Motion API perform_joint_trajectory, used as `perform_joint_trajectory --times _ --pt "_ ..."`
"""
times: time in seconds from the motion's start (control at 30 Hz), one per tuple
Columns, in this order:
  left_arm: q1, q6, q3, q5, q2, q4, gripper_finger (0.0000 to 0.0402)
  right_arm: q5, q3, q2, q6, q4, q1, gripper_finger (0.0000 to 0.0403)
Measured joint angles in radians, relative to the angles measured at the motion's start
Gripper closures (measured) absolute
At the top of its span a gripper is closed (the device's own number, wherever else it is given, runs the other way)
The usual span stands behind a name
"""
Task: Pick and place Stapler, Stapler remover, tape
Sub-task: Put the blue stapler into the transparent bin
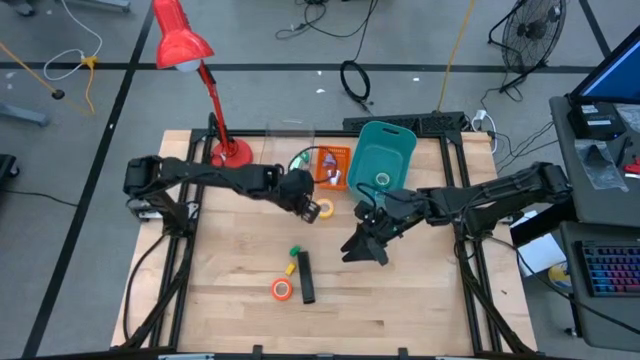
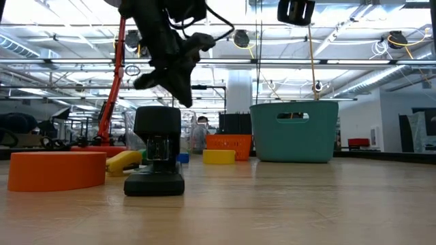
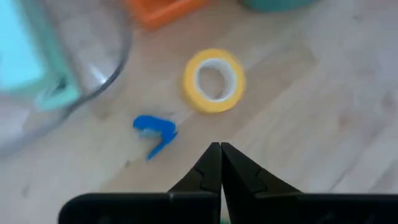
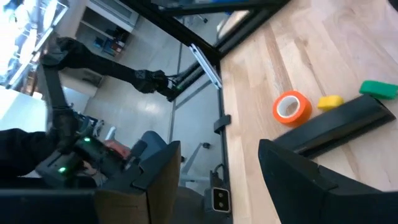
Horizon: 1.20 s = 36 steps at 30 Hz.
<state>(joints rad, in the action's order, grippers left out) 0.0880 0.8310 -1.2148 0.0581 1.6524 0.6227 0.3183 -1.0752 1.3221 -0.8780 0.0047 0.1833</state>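
No writing is legible; left pincer (image 3: 220,163) is pressed together near yellow tape (image 3: 214,80), right pincer (image 4: 217,171) spread apart.

High view: overhead, straight down on table (image 1: 400,300). Low view: tabletop level, close behind stapler (image 2: 157,160). Both share stapler (image 1: 306,277), teal bin (image 1: 385,152).

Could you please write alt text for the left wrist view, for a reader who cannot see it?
The left gripper, its fingers shut and empty, hovers over the wooden table just short of a yellow tape roll lying flat. A small blue stapler remover lies beside the roll, and an orange tray's corner shows beyond.
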Motion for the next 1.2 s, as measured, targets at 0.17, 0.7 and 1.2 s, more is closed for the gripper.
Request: perform_joint_trajectory --times 0.17,0.7,1.2 --pt "0.046 -0.339 0.0 -0.086 0.008 -0.005 0.0367 0.0 0.0 -0.029 0.0 0.03 0.0 0.0193" --pt "-0.017 -0.942 0.0 -0.029 0.146 0.076 0.0084 -0.062 0.0 -0.134 0.008 0.03 0.0 0.0193" --pt "-0.065 -1.066 0.0 0.18 0.211 0.076 0.0102 -0.064 0.0 -0.134 0.008 0.028 0.0 0.0193"
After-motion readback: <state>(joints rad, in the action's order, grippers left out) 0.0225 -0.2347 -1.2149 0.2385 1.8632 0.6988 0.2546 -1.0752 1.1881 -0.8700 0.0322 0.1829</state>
